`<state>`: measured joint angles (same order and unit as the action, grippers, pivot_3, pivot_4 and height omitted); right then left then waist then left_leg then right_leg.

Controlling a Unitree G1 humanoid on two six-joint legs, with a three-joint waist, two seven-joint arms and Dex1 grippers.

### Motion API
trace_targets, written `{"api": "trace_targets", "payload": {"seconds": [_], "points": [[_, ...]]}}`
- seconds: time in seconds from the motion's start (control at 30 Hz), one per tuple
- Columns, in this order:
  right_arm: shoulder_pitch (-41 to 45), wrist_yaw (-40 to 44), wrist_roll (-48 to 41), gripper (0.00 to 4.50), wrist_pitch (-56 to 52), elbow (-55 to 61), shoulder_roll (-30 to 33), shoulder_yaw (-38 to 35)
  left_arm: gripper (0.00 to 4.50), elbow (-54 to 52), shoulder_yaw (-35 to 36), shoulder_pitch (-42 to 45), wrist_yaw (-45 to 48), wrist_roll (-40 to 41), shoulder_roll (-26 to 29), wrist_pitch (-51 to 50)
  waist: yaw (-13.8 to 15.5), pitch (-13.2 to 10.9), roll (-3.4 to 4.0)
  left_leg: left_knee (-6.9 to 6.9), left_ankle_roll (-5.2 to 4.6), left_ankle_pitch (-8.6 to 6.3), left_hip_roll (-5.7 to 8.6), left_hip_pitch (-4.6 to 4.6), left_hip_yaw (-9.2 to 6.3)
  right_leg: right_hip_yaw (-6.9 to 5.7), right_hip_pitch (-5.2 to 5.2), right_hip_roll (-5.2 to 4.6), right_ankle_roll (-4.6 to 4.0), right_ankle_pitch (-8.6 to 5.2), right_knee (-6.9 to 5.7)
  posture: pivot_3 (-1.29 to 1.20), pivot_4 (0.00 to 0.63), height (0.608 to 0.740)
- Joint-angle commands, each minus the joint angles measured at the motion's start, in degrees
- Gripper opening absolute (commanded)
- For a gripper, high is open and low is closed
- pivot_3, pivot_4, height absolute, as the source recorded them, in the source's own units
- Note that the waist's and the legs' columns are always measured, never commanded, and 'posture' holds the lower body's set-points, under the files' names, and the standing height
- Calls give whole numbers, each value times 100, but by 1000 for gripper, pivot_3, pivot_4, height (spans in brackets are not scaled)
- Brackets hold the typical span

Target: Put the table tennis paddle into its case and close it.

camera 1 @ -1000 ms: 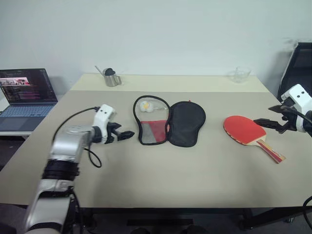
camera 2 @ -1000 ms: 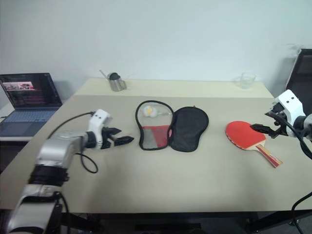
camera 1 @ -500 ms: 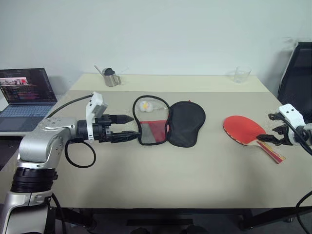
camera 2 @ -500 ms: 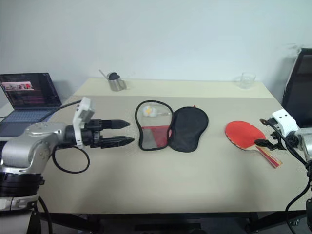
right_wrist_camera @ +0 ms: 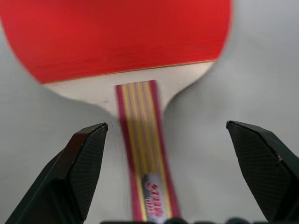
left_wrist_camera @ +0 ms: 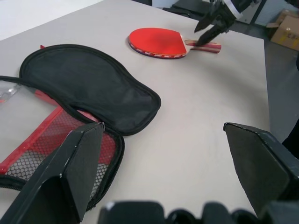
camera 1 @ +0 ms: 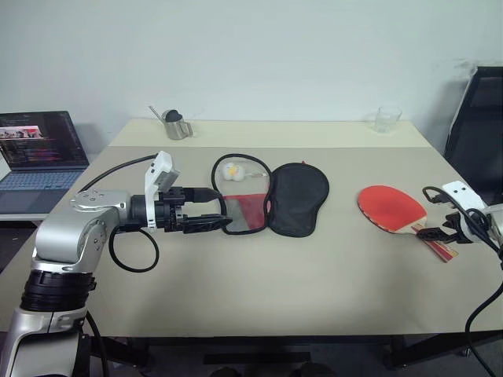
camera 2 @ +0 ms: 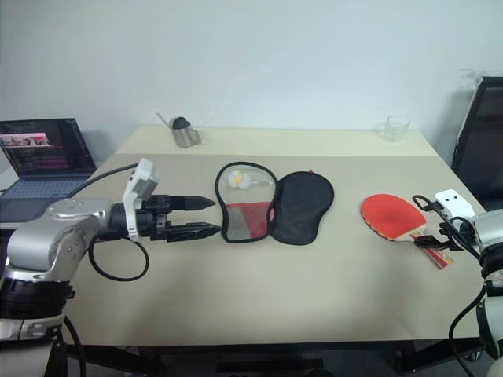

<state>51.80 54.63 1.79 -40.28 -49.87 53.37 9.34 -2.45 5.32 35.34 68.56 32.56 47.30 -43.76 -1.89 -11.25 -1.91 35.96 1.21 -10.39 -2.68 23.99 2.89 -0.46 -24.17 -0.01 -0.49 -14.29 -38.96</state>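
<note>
On the table (camera 1: 259,275), we see the case (camera 1: 269,198) lying unzipped and spread open at the middle, the table tennis paddle (camera 1: 398,214) well apart at the right. Our right gripper (camera 1: 437,233) hovers with jaws open astride the paddle's handle; our left gripper (camera 1: 214,209), jaws open, points at the case's edge.

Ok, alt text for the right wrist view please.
The open right claw hangs over the paddle, its two black fingers on either side of the striped wooden handle without touching it. The red blade lies flat on the beige table.
</note>
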Motion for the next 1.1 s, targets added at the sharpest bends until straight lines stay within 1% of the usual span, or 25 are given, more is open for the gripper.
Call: {"api": "trace_targets", "payload": {"seconds": [0.03,0.23,0.37,0.5,0.6,0.63,0.87,0.9,1.1], "points": [[208,157,138,4500,166,-55,48,4,4457,-285,162,-47,-79,162,72,-32,-6,0,0,0,0,0,0,0,0,0,0,0,0,0,0,0,150,740],[417,-34,380,4500,352,-500,-157,67,4457,-370,140,-80,-223,238,14,-51,-10,0,0,1,0,0,-4,-3,-3,-1,1,-1,-1,0,-3,0,150,740],[569,-5,510,4500,476,-899,-311,114,4457,-415,93,-58,-257,272,13,-66,-7,0,0,0,0,0,-1,-2,-2,0,1,0,0,0,-2,0,150,740],[669,-63,486,4500,621,-1234,-403,6,4457,-448,93,-63,-277,306,32,-84,-9,0,0,1,0,0,-1,-2,0,2,1,0,0,1,-1,0,150,740],[698,-21,448,3891,725,-1334,-433,-48,4500,-464,80,-81,-285,299,54,-76,-13,0,0,1,0,0,-2,-4,-2,1,3,-1,0,1,-2,0,150,740],[707,3,434,3610,750,-1359,-443,-64,4500,-465,81,-82,-295,308,53,-84,-15,0,0,1,0,0,-2,-5,-2,1,4,0,0,1,-2,0,150,740],[782,149,443,1193,768,-1306,-426,-69,4500,-476,50,-90,-331,341,20,-68,-10,0,0,5,0,0,2,-5,0,2,6,0,4,3,-2,0,150,740],[793,181,435,1121,750,-1275,-412,-77,4500,-473,43,-93,-335,342,12,-62,-10,0,0,4,0,1,2,-4,0,3,6,0,4,3,-2,0,150,740],[842,257,362,1122,544,-944,-267,-186,4500,-443,16,-129,-363,341,-45,-8,-13,0,0,1,0,0,-2,-5,-1,3,3,0,3,2,-2,0,150,740]]}}
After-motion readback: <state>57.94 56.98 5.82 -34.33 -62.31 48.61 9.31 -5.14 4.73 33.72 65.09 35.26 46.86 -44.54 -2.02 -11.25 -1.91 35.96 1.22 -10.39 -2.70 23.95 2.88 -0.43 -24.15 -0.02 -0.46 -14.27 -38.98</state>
